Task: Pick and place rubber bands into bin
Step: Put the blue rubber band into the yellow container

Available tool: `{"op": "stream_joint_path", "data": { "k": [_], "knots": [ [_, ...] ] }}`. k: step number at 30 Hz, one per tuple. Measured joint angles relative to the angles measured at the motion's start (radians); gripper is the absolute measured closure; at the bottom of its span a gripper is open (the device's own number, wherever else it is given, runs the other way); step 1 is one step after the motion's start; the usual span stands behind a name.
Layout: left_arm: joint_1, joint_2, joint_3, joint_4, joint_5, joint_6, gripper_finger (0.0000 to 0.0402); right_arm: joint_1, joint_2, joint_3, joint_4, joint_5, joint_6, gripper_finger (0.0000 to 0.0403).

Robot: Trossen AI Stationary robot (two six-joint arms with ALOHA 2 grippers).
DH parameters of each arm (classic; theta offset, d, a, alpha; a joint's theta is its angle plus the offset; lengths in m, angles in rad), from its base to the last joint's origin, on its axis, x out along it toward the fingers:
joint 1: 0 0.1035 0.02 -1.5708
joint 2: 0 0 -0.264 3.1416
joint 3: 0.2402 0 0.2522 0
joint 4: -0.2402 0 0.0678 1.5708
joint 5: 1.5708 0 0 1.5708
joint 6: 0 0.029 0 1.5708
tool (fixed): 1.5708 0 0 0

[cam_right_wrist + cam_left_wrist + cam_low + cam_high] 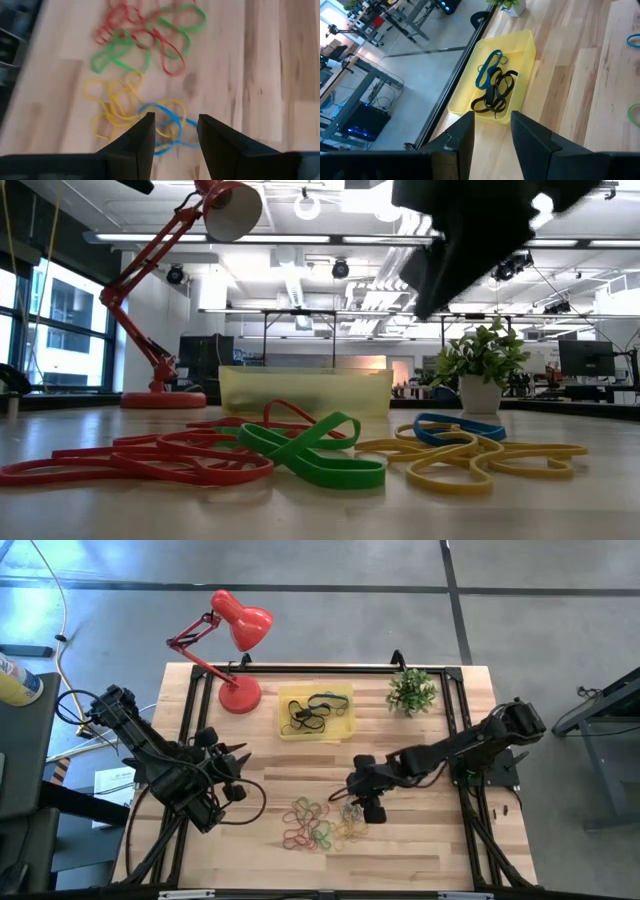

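Wooden bench (420, 840), open lab floor behind. Rubber bands (145, 65): thin, featherweight, floppy loops, tangled; pinch single strand at pile edge, likely drags neighbours. Right gripper (174, 127) fingers parted, empty, hovering over pile; blue and yellow loops lie just ahead of and between tips. Bin (316, 712) well beyond fingers, holds dark and blue bands. Left gripper (491, 131) waits, fingers apart, empty, facing bin.

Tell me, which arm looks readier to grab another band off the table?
The right. Its open gripper hangs over the loose bands, right above a blue band. The left gripper sits off to the side, pointing toward the bin.
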Motion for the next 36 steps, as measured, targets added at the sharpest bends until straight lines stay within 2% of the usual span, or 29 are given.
{"op": "stream_joint_path", "data": {
  "k": [5,11,17,24,36],
  "knots": [
    [0.0,0.0,0.0,0.0,0.017,0.0,0.0284,0.004,0.0,-0.096,0.095,0.016,0.088,0.0265],
    [0.0,0.0,0.0,0.003,0.018,0.0,0.0284,0.007,0.0,-0.148,0.168,0.035,0.088,0.0265],
    [0.0,0.0,0.0,0.008,0.018,0.0,0.0284,0.007,0.043,-0.155,0.199,0.041,0.059,0.0265],
    [0.0,0.0,0.0,0.022,0.018,0.0,0.0284,-0.019,0.088,-0.155,0.153,0.123,0.142,0.0266],
    [0.0,0.0,0.0,0.02,0.015,0.0,0.0284,-0.007,0.129,-0.155,0.173,0.069,0.112,0.0266]
  ]
}}
